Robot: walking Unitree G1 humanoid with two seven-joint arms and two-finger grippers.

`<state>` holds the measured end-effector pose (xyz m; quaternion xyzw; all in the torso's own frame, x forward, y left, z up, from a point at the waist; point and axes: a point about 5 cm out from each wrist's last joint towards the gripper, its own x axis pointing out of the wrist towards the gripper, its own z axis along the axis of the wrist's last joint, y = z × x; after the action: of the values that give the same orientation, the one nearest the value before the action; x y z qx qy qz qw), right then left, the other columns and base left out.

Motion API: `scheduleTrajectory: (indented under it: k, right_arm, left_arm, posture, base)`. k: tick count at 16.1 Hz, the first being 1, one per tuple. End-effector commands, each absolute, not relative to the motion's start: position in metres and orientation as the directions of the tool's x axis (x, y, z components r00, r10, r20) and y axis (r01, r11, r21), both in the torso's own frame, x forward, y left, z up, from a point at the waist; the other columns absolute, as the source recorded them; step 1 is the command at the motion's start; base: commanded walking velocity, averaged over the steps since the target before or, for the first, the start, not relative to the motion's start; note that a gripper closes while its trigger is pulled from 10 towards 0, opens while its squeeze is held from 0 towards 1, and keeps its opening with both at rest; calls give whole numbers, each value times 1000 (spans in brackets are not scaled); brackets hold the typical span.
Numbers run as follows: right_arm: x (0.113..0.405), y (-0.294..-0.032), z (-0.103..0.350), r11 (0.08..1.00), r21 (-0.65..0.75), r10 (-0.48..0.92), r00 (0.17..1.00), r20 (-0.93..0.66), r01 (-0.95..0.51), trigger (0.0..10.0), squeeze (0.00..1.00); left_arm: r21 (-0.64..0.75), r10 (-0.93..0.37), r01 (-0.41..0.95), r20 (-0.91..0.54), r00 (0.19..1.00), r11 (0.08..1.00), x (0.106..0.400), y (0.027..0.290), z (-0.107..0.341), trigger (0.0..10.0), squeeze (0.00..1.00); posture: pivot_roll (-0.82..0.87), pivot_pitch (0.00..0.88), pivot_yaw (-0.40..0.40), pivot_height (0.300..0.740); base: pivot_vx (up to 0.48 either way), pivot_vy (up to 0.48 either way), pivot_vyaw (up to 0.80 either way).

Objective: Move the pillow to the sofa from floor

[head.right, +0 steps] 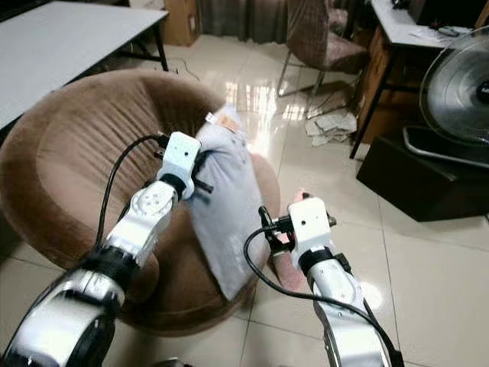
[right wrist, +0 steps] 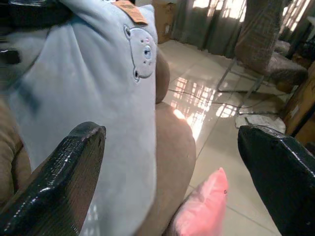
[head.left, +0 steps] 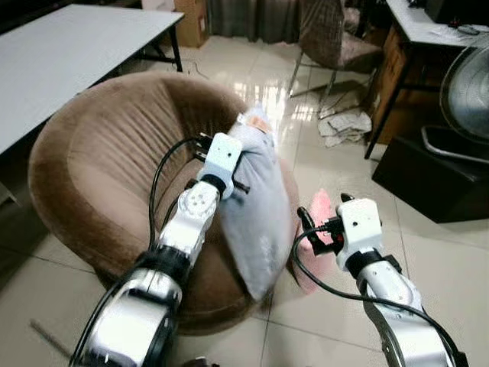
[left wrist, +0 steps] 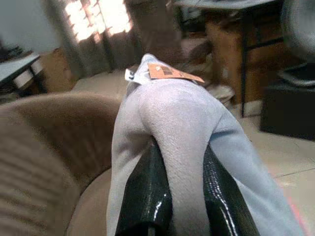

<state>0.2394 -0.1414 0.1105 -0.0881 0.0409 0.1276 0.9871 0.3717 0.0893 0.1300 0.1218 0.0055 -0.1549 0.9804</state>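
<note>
Brown velvet sofa (head.left: 92,168) lies below my left fingers (left wrist: 147,196), which are pinching a fold of the grey pillow (head.left: 260,206). It hangs above the sofa's front rim, between my two grippers. My right gripper (right wrist: 172,172) is spread wide, holding nothing, with a pink pillow (right wrist: 204,209) on the floor under it. If I release now, I think the grey pillow can tip outward and fall to the floor.

We see a grey table (head.left: 69,53) at our left, a fabric chair (head.left: 336,38) ahead, a desk (head.left: 424,27) and a fan (head.left: 467,95) at our right, crumpled paper (head.left: 344,126) on the tiled floor (head.left: 443,260).
</note>
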Motion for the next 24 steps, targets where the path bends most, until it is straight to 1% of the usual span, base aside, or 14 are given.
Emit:
scheduleTrajectory:
  k: [1,4,6,7,10,11,12,16,19,20,21,22,23,24]
  right_arm:
    - [236,-140,116,947,-167,261,961,-93,-274,10000,0]
    - [229,-137,114,927,-172,314,941,-127,-332,10000,0]
    - [219,-127,108,873,-156,435,882,-181,-463,10000,0]
    - [215,-121,101,828,-127,510,827,-235,-547,10000,0]
    - [214,-118,94,765,-165,568,772,-285,-623,10000,0]
    - [216,-117,95,759,-170,573,769,-283,-629,10000,0]
    - [216,-117,96,755,-169,579,765,-283,-633,10000,0]
    - [219,-116,94,738,-162,598,746,-294,-655,10000,0]
    - [222,-114,93,738,-162,599,747,-288,-655,10000,0]
    - [223,-114,94,741,-165,597,751,-282,-651,10000,0]
    - [224,-114,94,745,-173,592,757,-276,-645,10000,0]
    - [225,-115,94,755,-180,577,770,-273,-630,10000,0]
    - [228,-121,96,796,-190,525,812,-254,-574,10000,0]
    - [230,-125,97,833,-188,475,847,-238,-520,10000,0]
  left_arm:
    - [240,-230,216,33,973,946,384,97,152,10000,0]
    - [281,-72,70,-6,997,957,396,118,158,10000,0]
    - [369,59,-34,-58,997,929,398,143,150,10000,0]
    - [417,139,-88,-94,986,905,396,161,142,10000,0]
    - [496,219,-114,-159,962,861,388,182,126,10000,0]
    - [525,259,-137,-167,951,840,386,191,122,10000,941]
    - [559,315,-176,-162,935,810,383,201,121,10000,1000]
    - [624,483,-312,-121,867,716,376,241,126,10000,1000]
    - [610,491,-353,-69,868,710,379,250,139,10000,1000]
    - [572,452,-335,-71,889,749,382,246,143,10000,1000]
    - [526,415,-320,-70,907,788,384,243,147,10000,435]
    - [474,385,-302,-87,919,827,386,239,147,10000,0]
    - [305,270,-228,-103,957,925,390,226,150,10000,0]
    - [203,163,-146,-71,984,968,392,215,152,10000,0]
  posture:
    - [-136,78,56,740]
    - [-157,96,59,740]
    - [-170,112,60,740]
    - [-175,120,53,740]
    - [-174,136,34,740]
    - [-176,139,28,740]
    - [-176,142,25,740]
    - [-166,143,22,740]
    - [-155,130,26,740]
    - [-152,127,27,740]
    - [-147,121,29,740]
    - [-145,116,32,740]
    - [-136,109,32,740]
    - [-126,103,31,740]
  base:
    - [0,0,0]
    - [0,0,0]
    - [0,0,0]
    - [0,0,0]
    - [0,0,0]
    - [0,0,0]
    - [0,0,0]
    - [0,0,0]
    - [0,0,0]
    - [0,0,0]
    - [0,0,0]
    - [0,0,0]
    - [0,0,0]
    - [0,0,0]
